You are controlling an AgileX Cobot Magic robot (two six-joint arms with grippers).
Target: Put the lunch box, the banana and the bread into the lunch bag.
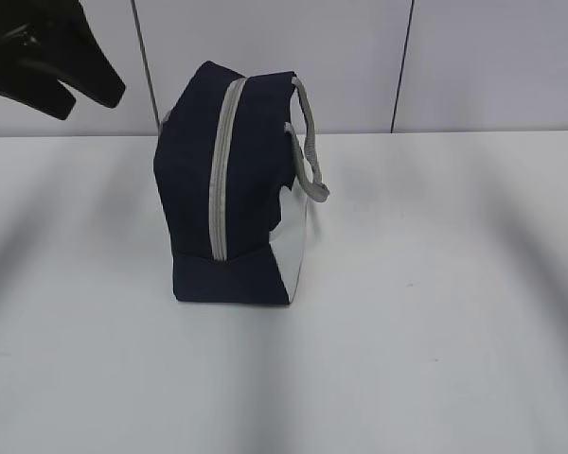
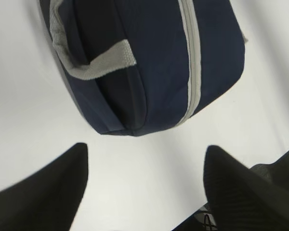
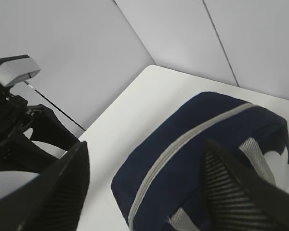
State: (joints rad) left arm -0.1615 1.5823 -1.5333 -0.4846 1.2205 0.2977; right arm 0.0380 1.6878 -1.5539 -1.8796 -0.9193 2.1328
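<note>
The navy-blue lunch bag (image 1: 246, 189) stands on the white table (image 1: 435, 312), its grey zipper (image 1: 222, 170) running up the near face and looking shut. It also shows in the left wrist view (image 2: 149, 62) and the right wrist view (image 3: 192, 139). My left gripper (image 1: 95, 99) hangs open and empty at the far left, above and behind the bag; its jaws (image 2: 145, 149) stand wide apart over bare table. My right gripper (image 3: 147, 144) is open and empty on the near side of the bag, and is outside the exterior view. The lunch box, banana and bread are out of view.
A grey strap handle (image 1: 308, 151) hangs over the bag's white side panel (image 1: 298, 246). A pale panelled wall (image 1: 360, 57) stands behind the table. The left arm (image 3: 19, 125) shows in the right wrist view beyond the table edge.
</note>
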